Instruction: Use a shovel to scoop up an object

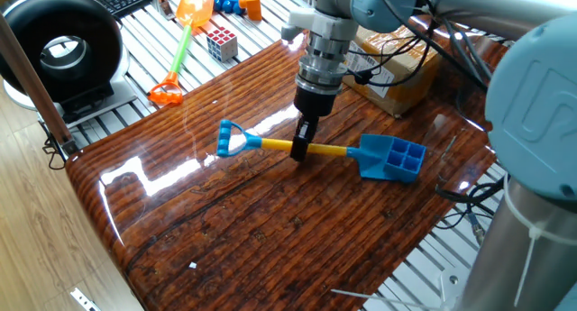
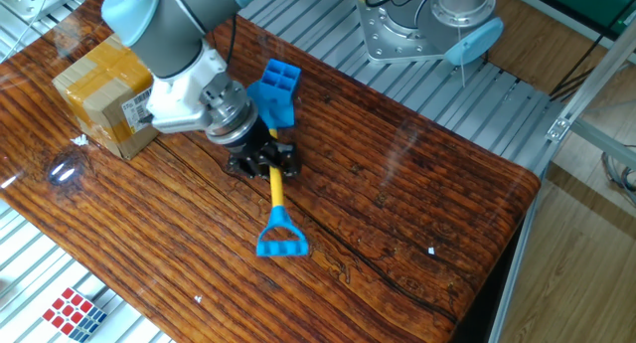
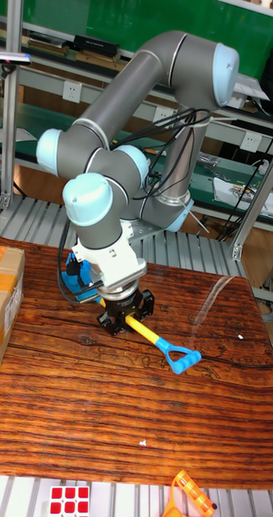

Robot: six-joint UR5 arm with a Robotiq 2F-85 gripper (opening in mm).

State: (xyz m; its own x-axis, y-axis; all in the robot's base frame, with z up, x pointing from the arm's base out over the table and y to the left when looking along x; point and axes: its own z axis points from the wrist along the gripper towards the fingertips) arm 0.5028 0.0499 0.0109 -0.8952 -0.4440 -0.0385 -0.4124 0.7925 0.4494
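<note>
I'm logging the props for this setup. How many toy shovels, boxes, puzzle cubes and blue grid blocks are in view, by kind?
Toy shovels: 2, the blue-bladed shovel in the gripper and the orange-bladed shovel off the table
Blue grid blocks: 1, the grid block on the blue blade
Cardboard boxes: 1, the cardboard box
Puzzle cubes: 1, the puzzle cube
Total: 5

Two fixed cams face opposite table (image 1: pixel 270 230) sides – tall cam frontal, lower; all share tabletop

Object (image 1: pixel 399 157) on shovel (image 1: pixel 317 150) blade, box (image 2: pixel 107 89) beside.
</note>
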